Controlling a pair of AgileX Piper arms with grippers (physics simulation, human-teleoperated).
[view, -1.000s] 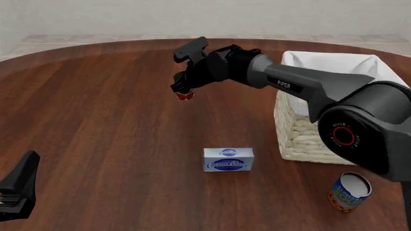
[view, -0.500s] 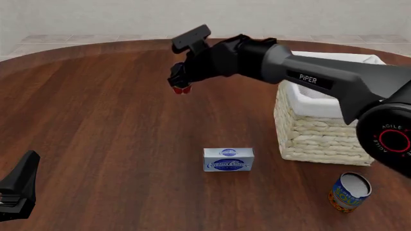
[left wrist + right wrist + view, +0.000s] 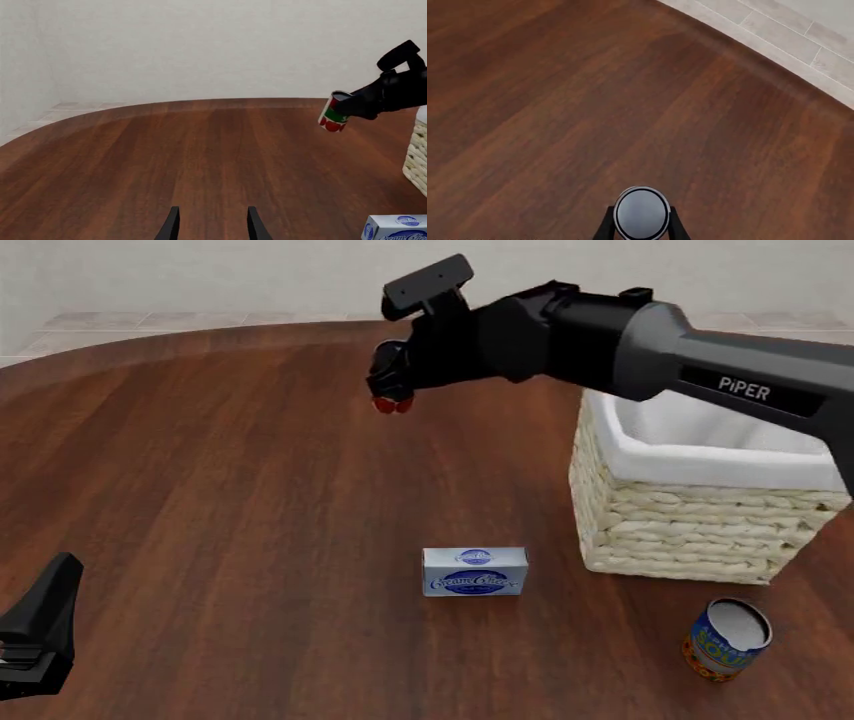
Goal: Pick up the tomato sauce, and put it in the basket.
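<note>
Lifted higher, right claw (image 3: 390,390) grips tomato sauce (image 3: 388,403); basket (image 3: 694,520) holds nothing.

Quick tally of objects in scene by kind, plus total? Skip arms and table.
Cans: 2, the tomato sauce held in the right gripper above the table, and the blue-and-orange can.
Boxes: 1, the blue-and-white box.
Baskets: 1, the basket.
Total: 4.

Front view: tomato sauce (image 3: 388,403) mostly hidden by right gripper (image 3: 394,390); basket (image 3: 694,530) partly behind arm.
</note>
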